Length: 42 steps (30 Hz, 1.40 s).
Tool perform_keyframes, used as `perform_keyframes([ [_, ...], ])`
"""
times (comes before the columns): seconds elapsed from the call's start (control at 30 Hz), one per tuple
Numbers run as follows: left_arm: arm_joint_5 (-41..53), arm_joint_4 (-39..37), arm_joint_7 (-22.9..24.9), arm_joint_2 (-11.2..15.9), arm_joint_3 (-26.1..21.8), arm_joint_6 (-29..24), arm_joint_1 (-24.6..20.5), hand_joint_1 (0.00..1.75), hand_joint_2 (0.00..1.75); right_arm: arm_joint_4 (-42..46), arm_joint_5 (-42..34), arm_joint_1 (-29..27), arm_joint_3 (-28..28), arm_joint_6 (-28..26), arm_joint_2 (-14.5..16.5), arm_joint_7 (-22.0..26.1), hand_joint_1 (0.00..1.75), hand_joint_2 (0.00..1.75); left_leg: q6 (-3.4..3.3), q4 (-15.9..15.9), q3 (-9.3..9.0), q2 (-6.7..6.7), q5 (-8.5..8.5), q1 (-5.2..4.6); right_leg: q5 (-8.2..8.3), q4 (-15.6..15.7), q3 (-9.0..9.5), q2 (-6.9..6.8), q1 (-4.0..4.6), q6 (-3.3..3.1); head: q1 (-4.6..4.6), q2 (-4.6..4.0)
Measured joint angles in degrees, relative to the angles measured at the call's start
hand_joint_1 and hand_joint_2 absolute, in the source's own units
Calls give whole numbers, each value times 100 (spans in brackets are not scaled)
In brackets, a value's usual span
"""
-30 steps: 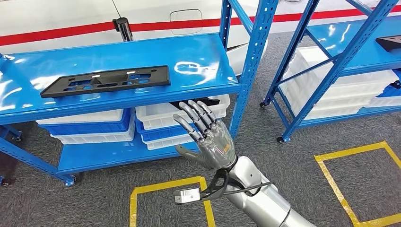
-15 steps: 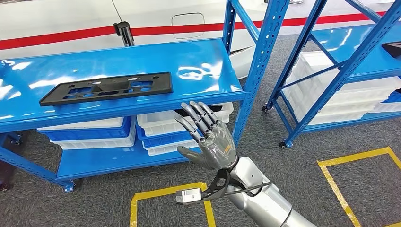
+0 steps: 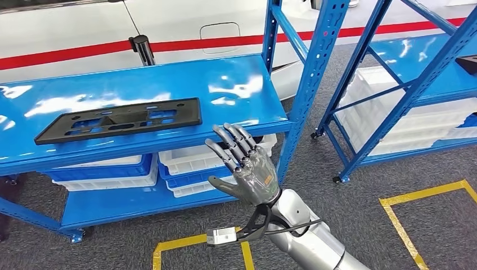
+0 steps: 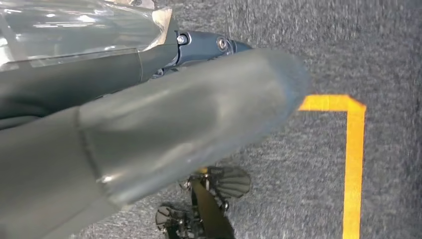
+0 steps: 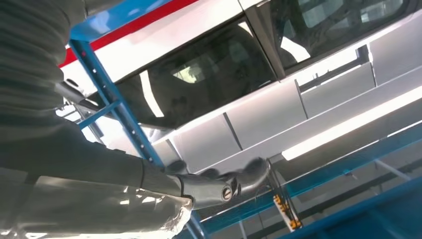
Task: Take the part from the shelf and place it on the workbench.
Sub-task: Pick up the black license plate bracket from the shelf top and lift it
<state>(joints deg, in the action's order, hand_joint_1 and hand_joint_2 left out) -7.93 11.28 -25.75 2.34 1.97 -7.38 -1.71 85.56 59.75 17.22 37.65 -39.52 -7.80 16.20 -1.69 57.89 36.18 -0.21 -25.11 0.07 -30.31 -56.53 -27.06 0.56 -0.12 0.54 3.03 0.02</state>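
One black part (image 3: 118,120) on the shelf (image 3: 236,90); right hand (image 3: 246,169) empty.

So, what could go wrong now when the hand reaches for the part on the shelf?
1. The right hand is open above the shelf edge, so lowering it could knock the edge.
2. The part is flat, long and thin, near the front edge; a grip at one end may tip it or push it away.
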Motion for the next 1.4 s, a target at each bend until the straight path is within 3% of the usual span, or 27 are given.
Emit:
perform_keyframes([
  [0.07, -3, 1, 2, 1, 0, -1, 0, 0, 0, 15, -1, -3, -4, 0, 8, 0, 0, 175, -80, -71, -154, 0, 40, 18, -21, -193, 15, -7, 19, 69, 5, -1],
  [0.1, -3, 2, 3, 0, 0, -1, -3, 0, 0, 22, -1, 2, -7, 0, 9, 0, 0, 175, -118, -89, -239, 4, 46, 28, -70, -415, -91, -9, 17, 82, 7, -1],
  [0.2, -4, 2, 2, -2, -2, -7, -14, 0, 0, 29, 7, -14, -11, 0, 7, -5, 0, 175, -189, -106, -354, 1, -26, 41, -431, -1500, -831, -13, -12, 78, 16, 0],
  [0.23, -5, 2, 2, -5, -2, -11, -14, 0, 0, 29, 15, -26, -10, 0, 5, -10, 0, 175, -196, -106, -381, -6, -62, 42, -579, -1741, -1060, -13, -25, 84, 17, 0],
  [0.3, -9, 2, 2, -10, -2, -17, -10, 0, 0, 29, 29, -37, -10, 0, 4, -18, 0, 175, -191, -106, -419, -18, -108, 44, -747, -1906, -1275, -14, -41, 91, 16, 0],
  [0.73, -9, 2, 2, -12, -2, -19, -10, 0, 0, 29, 32, -37, -10, 0, 4, -20, 0, 175, -189, -106, -428, -21, -117, 44, -759, -1899, -1295, -14, -46, 100, 16, 0],
  [0.87, -9, 2, 2, -20, -1, -19, -9, 0, 0, 29, 45, -37, -10, 0, 4, -29, 0, 175, -174, -106, -481, -31, -159, 47, -726, -1746, -1305, -15, -64, 151, 20, 0],
  [0.93, -9, 2, 2, -30, -1, -20, -9, 0, 0, 29, 60, -37, -9, 2, 3, -49, 0, 175, -138, -106, -590, -42, -248, 52, -344, -1172, -1177, -29, -89, 272, 22, -1],
  [1.0, -9, 3, 2, -32, -1, -34, -17, 0, 0, 28, 65, -38, -3, 5, 4, -86, 0, 175, -52, -102, -733, -39, -461, 21, 176, -414, -974, -87, -136, 285, 16, -1],
  [1.03, -8, 4, 1, -31, 1, -41, -24, 0, 0, 30, 60, -38, 0, 7, 6, -101, 0, 131, 5, -77, -792, -26, -549, 12, 358, -246, -895, -108, -169, 236, 9, -1],
  [1.07, -6, 4, 1, -31, 2, -49, -35, 0, 0, 33, 45, -35, 3, 8, 16, -115, 0, 87, 71, 167, -739, -13, -653, 10, 424, -172, -806, -126, -196, 134, -2, 0],
  [1.13, -3, 4, 3, -37, 11, -53, -34, 0, 0, 42, 17, -49, 6, 6, 40, -122, 0, 0, 197, 886, -234, 6, -950, 85, 374, -189, -588, -106, -244, 36, -18, 0],
  [1.17, -3, 2, 5, -52, 19, -54, -31, 0, 0, 59, 9, -65, 6, 4, 51, -97, 0, 0, 246, 968, -7, 61, -869, 134, 215, -191, -419, -94, -255, 59, -36, 0],
  [1.2, -3, 2, 1, -68, 25, -69, -27, 0, 0, 93, 22, -84, 2, 2, 55, -59, 0, 0, 233, 833, 88, 105, -727, 163, 80, -175, -244, -87, -247, 156, -36, 0],
  [1.23, -2, 4, -15, -86, 30, -105, -33, 0, 0, 133, 38, -99, -6, 1, 56, -20, 0, 0, 189, 492, -16, 138, -435, 177, -26, -206, -121, -85, -248, 264, -26, 0],
  [1.27, -2, 5, -36, -106, 33, -161, -41, 0, 0, 175, 59, -122, -19, 0, 56, 14, 0, 0, 96, 285, -146, 144, -247, 140, -221, -636, -333, -90, -210, 306, -10, 0],
  [1.3, -1, 9, -57, -117, 33, -229, -49, 0, 0, 216, 87, -154, -47, -1, 57, 48, 0, 0, -25, 251, -271, 52, -270, 44, -204, -828, -596, -82, -113, 280, 20, 0],
  [1.33, -1, 11, -70, -134, 33, -282, -53, 0, 0, 245, 109, -187, -79, -2, 58, 77, 0, 0, -110, 212, -377, -42, -333, -43, -88, -903, -858, -40, -13, 190, 34, 0],
  [1.37, -1, 11, -72, -168, 34, -316, -57, 0, 0, 272, 130, -228, -113, -2, 59, 107, 0, 0, -176, 185, -476, -140, -402, -132, 41, -933, -1093, 51, 105, 47, 7, 0],
  [1.4, -1, 11, -68, -194, 34, -332, -64, 0, 0, 297, 153, -257, -147, -2, 61, 137, 0, 0, -203, 169, -544, -231, -454, -177, 270, -539, -1044, 149, 217, -84, -24, 0],
])
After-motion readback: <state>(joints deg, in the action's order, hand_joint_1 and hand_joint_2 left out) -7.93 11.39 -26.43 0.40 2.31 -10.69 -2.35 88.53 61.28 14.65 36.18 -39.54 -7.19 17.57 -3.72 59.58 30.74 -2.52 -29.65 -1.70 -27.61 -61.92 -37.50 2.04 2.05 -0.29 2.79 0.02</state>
